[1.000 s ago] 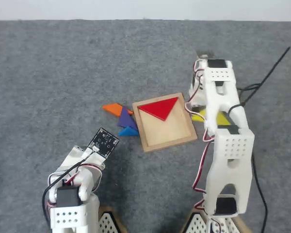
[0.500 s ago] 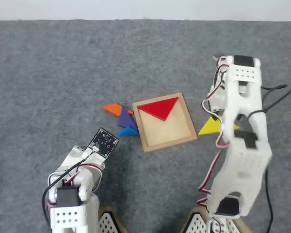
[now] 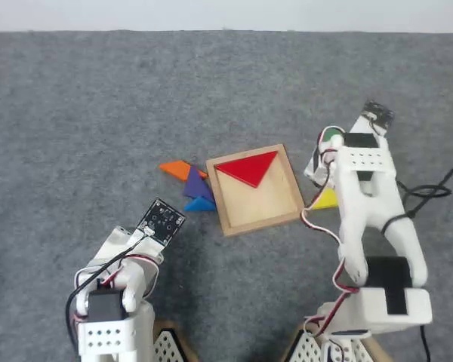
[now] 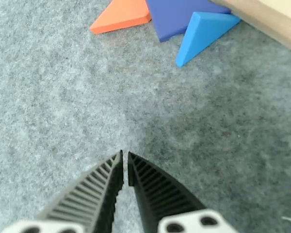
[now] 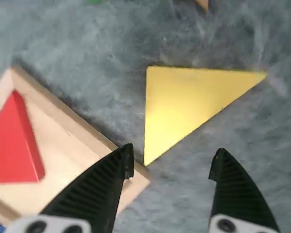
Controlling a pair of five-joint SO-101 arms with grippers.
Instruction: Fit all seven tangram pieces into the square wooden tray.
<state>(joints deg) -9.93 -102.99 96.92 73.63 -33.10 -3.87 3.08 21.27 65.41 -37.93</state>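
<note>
So the yellow triangle is lying flat on the grey carpet, just outside the right side of the square wooden tray, close to its rim but I can't tell if they actually touch. The right gripper hangs right over it with its jaws spread wide, and the near corner of the yellow piece falls in the gap between the two black fingers. One fingertip sits over the tray's edge, the other is out over bare carpet. Nothing is pinched in there, and I honestly can't make out whether the tips touch the piece or the carpet at all. Inside the tray there's just the red triangle, tucked against the far rim with its point aimed at the middle of the tray, and the rest of the floor is bare wood. On the other side of the tray, the orange piece, the purple piece and the blue triangle are bunched together on the carpet, with purple and blue right up against the tray's left rim. The left gripper is parked low over the carpet, well short of that bunch, jaws pulled together to a thin slit with nothing between them.
</note>
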